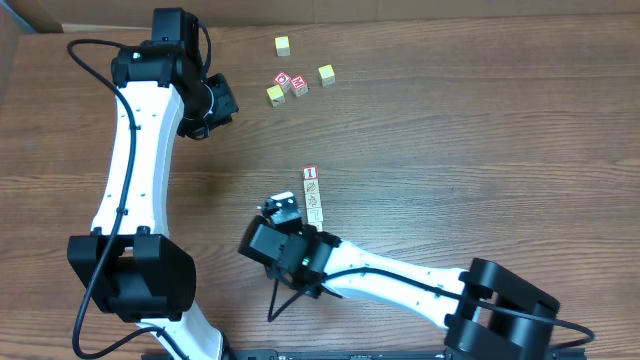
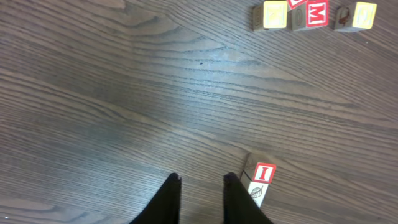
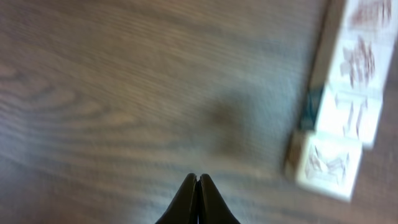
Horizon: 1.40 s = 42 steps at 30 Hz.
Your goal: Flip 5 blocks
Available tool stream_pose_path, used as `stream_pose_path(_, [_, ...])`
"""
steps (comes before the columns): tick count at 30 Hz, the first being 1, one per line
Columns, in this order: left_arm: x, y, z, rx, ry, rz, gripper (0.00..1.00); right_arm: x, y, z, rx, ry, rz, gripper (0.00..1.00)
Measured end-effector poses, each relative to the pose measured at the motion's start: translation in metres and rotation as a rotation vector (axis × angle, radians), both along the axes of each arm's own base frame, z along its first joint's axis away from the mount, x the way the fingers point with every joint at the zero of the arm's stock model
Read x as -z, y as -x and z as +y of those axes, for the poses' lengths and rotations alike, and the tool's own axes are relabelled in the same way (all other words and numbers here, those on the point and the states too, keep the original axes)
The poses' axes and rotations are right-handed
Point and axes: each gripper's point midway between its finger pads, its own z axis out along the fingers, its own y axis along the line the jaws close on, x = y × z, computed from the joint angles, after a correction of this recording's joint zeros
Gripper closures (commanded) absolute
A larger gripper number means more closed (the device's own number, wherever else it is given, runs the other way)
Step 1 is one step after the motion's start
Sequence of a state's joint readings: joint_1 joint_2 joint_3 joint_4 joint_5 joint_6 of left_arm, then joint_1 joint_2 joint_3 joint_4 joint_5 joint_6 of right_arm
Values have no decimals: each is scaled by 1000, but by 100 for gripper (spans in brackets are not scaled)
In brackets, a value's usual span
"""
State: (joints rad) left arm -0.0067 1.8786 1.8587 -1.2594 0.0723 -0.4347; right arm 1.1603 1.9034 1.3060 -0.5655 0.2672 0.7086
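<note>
My left tool hangs above the wooden surface with its two dark fingers a narrow gap apart and nothing between them. My right tool is pinched fully closed, tips pressed together, and it grips nothing; only bare wood lies under the tips.

The blocks lie in a short straight row, face to face, touching one another. Seen from my right tool, the row sits ahead and to the right, close but apart from the tips. That view is blurred: I make out four pale faces with dark drawings and a greenish side on one of them, but I cannot read the drawings. From above, the row runs away from my right tool, with the red-bordered block at the far end.

Seen from my left tool, that red-bordered block shows a red letter on white and lies just right of my right-hand finger, slightly ahead of its tip. Next to it, nearer me, is a pale block with a leaf drawing. From above, my left tool is well apart from the row.

Far ahead and to the right of my left tool lie the yellow cubes, with the red cubes between two of them.
</note>
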Motion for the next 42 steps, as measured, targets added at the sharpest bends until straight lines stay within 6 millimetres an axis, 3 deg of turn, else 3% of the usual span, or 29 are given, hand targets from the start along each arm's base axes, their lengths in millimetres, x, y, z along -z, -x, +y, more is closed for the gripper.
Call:
stream_pose_path(5, [2,2,1,-4,-3,12,72,4,-11,12,-43,48,-48,96])
stream_pose_path(9, [3,6,1,-5,-5,30,70,16,-11,6,-78,107,-51,96])
stream_pose_path(29, [4,11,2,-6,-9,51,69,28,-3,-15,-327,323,-81,96])
stream_pose_path(42, [5,12,2,-6,-9,54,70,30,-16,-31,-317,383,-96,96])
